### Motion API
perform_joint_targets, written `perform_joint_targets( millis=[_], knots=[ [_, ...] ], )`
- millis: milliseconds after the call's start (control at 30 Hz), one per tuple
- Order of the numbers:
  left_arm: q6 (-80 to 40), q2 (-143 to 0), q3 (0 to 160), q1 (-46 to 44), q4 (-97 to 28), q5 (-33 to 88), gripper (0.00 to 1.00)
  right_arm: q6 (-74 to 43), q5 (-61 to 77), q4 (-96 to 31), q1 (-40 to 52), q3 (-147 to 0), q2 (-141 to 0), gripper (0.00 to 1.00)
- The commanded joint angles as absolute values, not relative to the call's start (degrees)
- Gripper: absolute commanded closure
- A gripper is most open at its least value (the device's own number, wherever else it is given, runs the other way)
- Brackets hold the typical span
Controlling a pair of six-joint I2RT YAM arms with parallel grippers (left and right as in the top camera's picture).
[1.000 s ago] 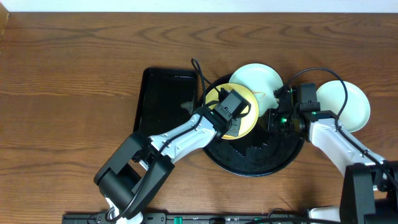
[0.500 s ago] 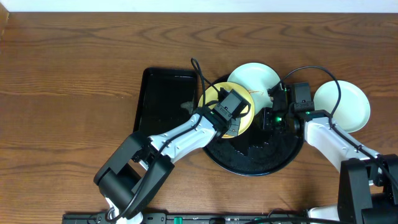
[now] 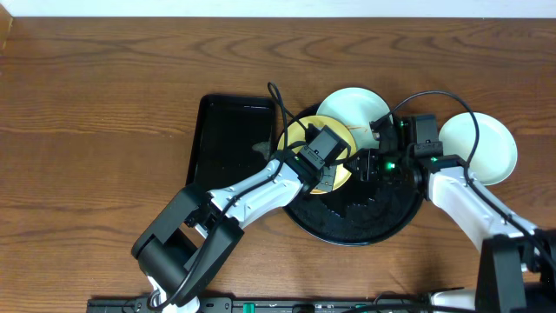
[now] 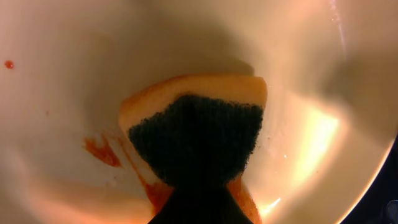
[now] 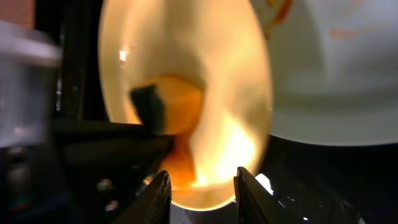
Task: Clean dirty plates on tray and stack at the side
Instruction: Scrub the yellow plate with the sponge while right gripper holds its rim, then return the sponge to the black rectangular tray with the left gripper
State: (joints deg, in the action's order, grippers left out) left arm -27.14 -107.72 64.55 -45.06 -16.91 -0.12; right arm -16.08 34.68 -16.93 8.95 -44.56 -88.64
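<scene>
Two arms are meeting at a sauce-streaked yellow plate above the round tray.

The wooden surface [image 3: 104, 104] is carrying the round black tray [image 3: 365, 228] at centre frame, with a rectangular black tray [image 3: 221, 139] touching its left side. One mint plate [image 3: 486, 148] is lying off the tray at the right and another [image 3: 352, 106] is sitting on the tray's upper rim. The yellow plate [image 3: 294, 139] is tilting over the tray's upper left. The left gripper [image 3: 333, 163] is clenching a sponge [image 4: 199, 118] and pressing it against the plate beside red smears. The right gripper [image 5: 203, 193] is straddling the plate's rim, fingers apart. Whether it is clamping cannot be told.
</scene>
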Motion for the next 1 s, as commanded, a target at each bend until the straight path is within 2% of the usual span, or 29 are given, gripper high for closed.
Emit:
perform_joint_targets(
  millis=[0, 200, 467, 533, 667, 967],
  knots=[
    [-26.65, -109.51, 64.79, -45.08, -17.69, 0.47, 0.92, -15.84, 32.67, -15.94, 9.37, -45.36, -86.48, 0.67],
    [-26.68, -109.51, 64.79, -45.08, -17.69, 0.47, 0.92, -15.86, 24.36, -15.97, 9.98, -45.30, -88.25, 0.71],
    [-26.65, -109.51, 64.79, -45.08, -17.69, 0.47, 0.92, -15.86, 24.47, -12.58, 11.86, -45.32, -93.67, 0.72],
    [-26.68, -109.51, 64.79, -45.08, -17.72, 0.47, 0.92, -15.86, 24.16, -11.27, 12.38, -45.32, -94.98, 0.76],
    [-26.63, -109.51, 64.79, -45.06, -17.72, 0.43, 0.92, -15.92, 23.51, -10.96, 12.40, -45.32, -96.49, 0.99],
    [-25.34, -109.51, 64.79, -43.33, -17.67, -1.78, 0.92, -17.34, 20.93, -16.10, 12.40, -45.32, -96.55, 0.99]
  ],
)
